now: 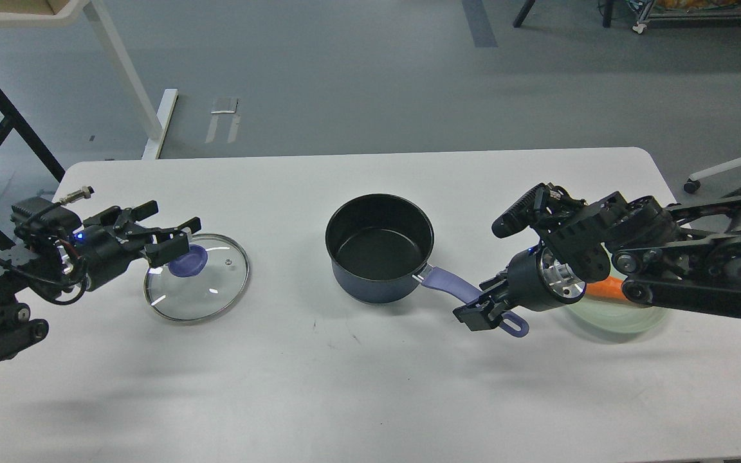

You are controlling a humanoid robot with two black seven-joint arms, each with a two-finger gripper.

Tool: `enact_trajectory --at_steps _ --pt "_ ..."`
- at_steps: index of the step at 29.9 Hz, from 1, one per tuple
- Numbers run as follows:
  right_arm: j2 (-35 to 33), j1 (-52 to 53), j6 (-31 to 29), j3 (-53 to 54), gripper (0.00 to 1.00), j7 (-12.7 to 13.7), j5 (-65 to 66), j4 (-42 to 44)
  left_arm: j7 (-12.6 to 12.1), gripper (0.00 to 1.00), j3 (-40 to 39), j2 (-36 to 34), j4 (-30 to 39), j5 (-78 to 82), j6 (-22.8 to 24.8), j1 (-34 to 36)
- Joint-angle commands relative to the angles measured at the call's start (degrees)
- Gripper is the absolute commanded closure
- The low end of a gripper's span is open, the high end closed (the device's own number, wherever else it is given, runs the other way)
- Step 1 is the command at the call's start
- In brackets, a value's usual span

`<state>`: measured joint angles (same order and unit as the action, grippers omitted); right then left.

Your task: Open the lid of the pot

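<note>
A dark blue pot [378, 247] stands open in the middle of the white table [357, 386], its purple handle [454, 289] pointing to the lower right. The glass lid [200, 280] with a purple knob [189, 260] lies flat on the table to the left of the pot. My left gripper [174, 235] is open and empty, raised just above and to the left of the knob. My right gripper [483, 308] is opening around the far end of the pot handle.
A pale green plate [608, 315] with an orange carrot [605, 289] sits at the right, partly hidden behind my right arm. A desk frame stands on the floor at the far left.
</note>
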<state>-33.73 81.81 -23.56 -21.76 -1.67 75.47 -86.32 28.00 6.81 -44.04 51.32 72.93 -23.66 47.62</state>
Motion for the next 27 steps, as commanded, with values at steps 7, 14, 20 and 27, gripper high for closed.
enact_trajectory --at_steps 7,14,20,27 --pt "-7.49 0.20 -0.17 17.61 0.00 -0.09 -7.00 3.61 0.00 0.01 -0.13 0.27 -0.43 -24.03 7.92 7.39" --pt "-8.02 -5.33 0.62 29.83 0.00 -0.09 -17.89 8.52 0.00 0.01 -0.31 1.94 -0.43 -42.66 8.81 9.42" --pt "-7.05 -9.91 1.50 34.85 0.00 -0.18 -25.10 16.08 0.00 0.01 -3.73 5.89 -0.96 -53.49 10.12 9.33" --pt "-6.36 -15.62 1.67 38.10 0.00 -0.26 -45.91 23.73 0.00 0.01 -10.67 11.96 -6.31 -63.95 15.39 8.54"
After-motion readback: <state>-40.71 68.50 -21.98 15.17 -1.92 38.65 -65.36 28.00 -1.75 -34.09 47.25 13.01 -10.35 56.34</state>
